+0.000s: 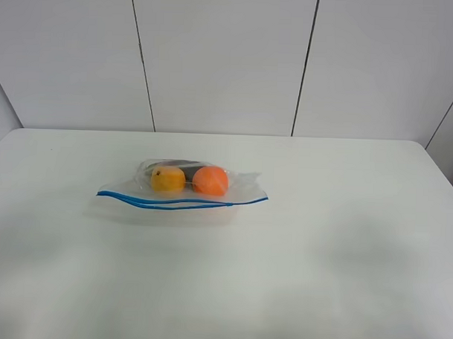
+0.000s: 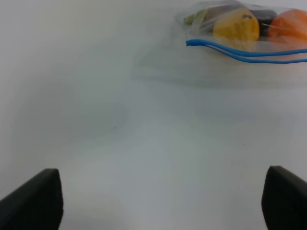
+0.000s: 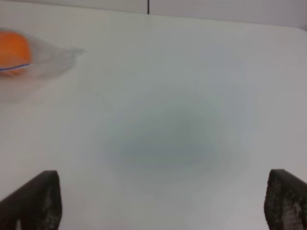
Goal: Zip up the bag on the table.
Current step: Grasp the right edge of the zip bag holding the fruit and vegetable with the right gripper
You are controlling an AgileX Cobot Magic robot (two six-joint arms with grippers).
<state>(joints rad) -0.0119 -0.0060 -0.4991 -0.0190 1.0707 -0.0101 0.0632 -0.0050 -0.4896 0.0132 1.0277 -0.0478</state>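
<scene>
The clear bag (image 1: 182, 190) lies flat on the white table (image 1: 342, 255), a little left of the middle. Its blue zip strip (image 1: 181, 203) runs along the near edge and gapes open in two lines. Inside are a yellow-orange fruit (image 1: 167, 180) and an orange fruit (image 1: 210, 180). The left wrist view shows the bag's left end (image 2: 240, 38) far ahead of my left gripper (image 2: 160, 199), which is open and empty. The right wrist view shows the bag's right end (image 3: 29, 60) far off to one side of my right gripper (image 3: 160, 201), also open and empty. Neither gripper shows in the exterior high view.
A grey panelled wall (image 1: 230, 58) stands behind the table's far edge. White tabletop surrounds the bag on all sides, with wide room in front of it.
</scene>
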